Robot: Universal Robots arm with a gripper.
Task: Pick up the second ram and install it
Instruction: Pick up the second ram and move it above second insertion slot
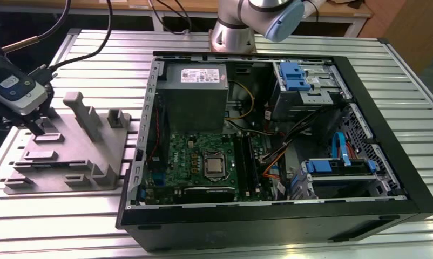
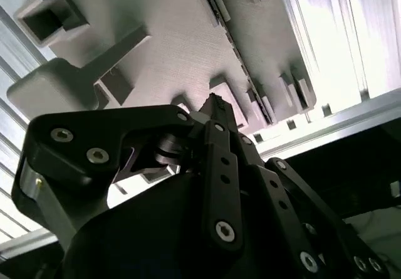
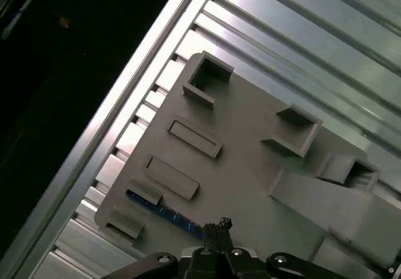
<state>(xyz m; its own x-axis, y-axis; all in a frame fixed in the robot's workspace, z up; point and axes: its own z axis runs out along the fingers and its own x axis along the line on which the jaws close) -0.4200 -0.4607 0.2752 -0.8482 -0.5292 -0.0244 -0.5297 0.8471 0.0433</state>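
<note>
The second ram [image 3: 164, 210] is a thin blue stick standing on edge in a slot of the grey holder plate [image 3: 250, 166]. My gripper [image 3: 220, 224] is above the plate. The fingertips are pressed together on nothing, and most of the stick is plainly visible in the first wrist view. In the second wrist view the gripper [image 2: 216, 105] has its black fingers [image 2: 220, 160] meeting at the tip some way above the holder plate [image 2: 169, 47]. In the exterior view the gripper [image 1: 36, 128] hangs over the far left part of the holder plate [image 1: 65, 159].
An open black computer case [image 1: 274, 216] lies to the exterior view's right of the plate, with the green motherboard [image 1: 195, 156], black memory slots [image 1: 242, 156] and a grey power supply [image 1: 195, 91] inside. Upright grey posts [image 1: 83, 113] rise from the plate. The arm's base [image 1: 235, 32] stands behind the case.
</note>
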